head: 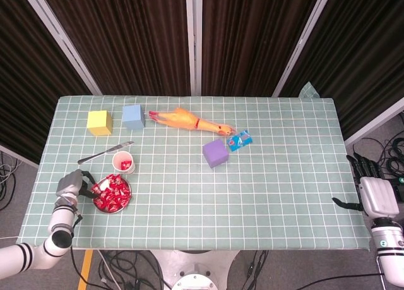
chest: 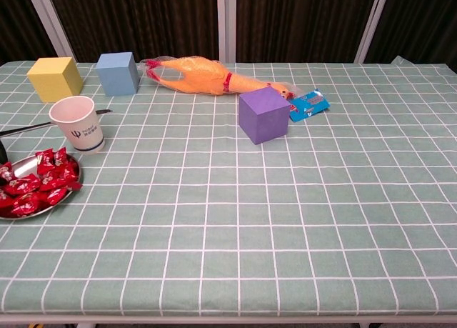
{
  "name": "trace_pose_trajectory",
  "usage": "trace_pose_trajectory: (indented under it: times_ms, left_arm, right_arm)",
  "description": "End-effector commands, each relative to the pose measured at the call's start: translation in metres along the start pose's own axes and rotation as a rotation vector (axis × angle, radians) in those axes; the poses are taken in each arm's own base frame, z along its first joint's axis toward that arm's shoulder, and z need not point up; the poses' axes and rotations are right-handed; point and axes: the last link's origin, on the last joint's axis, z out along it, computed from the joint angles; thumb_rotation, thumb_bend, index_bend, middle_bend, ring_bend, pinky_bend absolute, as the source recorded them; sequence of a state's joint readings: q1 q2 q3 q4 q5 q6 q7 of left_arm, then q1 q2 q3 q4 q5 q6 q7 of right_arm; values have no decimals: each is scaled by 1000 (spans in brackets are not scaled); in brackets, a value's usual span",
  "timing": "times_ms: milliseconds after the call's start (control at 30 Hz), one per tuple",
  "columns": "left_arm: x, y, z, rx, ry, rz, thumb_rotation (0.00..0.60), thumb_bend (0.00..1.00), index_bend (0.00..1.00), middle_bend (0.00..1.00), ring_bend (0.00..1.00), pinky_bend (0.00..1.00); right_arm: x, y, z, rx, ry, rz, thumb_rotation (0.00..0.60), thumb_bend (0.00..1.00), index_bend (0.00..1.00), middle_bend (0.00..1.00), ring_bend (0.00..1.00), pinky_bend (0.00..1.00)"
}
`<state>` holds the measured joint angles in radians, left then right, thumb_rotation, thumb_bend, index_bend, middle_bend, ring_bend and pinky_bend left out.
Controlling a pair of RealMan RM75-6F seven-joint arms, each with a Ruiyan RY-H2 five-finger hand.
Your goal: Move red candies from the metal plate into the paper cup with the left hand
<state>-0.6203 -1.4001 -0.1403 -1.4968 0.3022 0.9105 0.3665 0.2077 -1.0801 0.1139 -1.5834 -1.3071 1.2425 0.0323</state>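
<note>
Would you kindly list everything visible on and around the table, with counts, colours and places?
table: one, green checked cloth
metal plate: one, silver, front left
red candies: many, heaped on plate; a few inside cup
paper cup: one, white, behind plate
knife: one, silver, left of cup
yellow cube: one, back left
blue cube: one, beside yellow
rubber chicken: one, orange, back centre
purple cube: one, centre
blue packet: one, right of purple cube
left robot hand: at plate's left rim
right robot hand: off table's right edge
</note>
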Motion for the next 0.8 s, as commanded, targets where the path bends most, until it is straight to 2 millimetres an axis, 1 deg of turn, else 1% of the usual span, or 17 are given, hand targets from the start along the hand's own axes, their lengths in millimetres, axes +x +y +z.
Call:
trace_pose_trajectory:
  times_ms: [33,233,467,800]
  left_arm:
    - [0,-1,0,3,-2,1,600,159,551,1000,1000,1000]
    - [0,-2,1,4,-5,-3,600,160,565,1000,1000,1000]
    - [4,4,0,-18,6,-15,600,166,574,1000,1000,1000]
    - [2,7,3,-15,-3,-8,600,166,576,1000,1000,1000]
  right_arm:
    - [0,0,0,1,-2,-1,505,0,0,0,0,0]
    - [-1,-1,2,0,-4,-2,506,0,0,0,0,0]
    - [0,-1,3,-1,-5,-3,503,0,0,0,0,0]
    - [0,-1,3,-4,-5,-4,506,0,0,0,0,0]
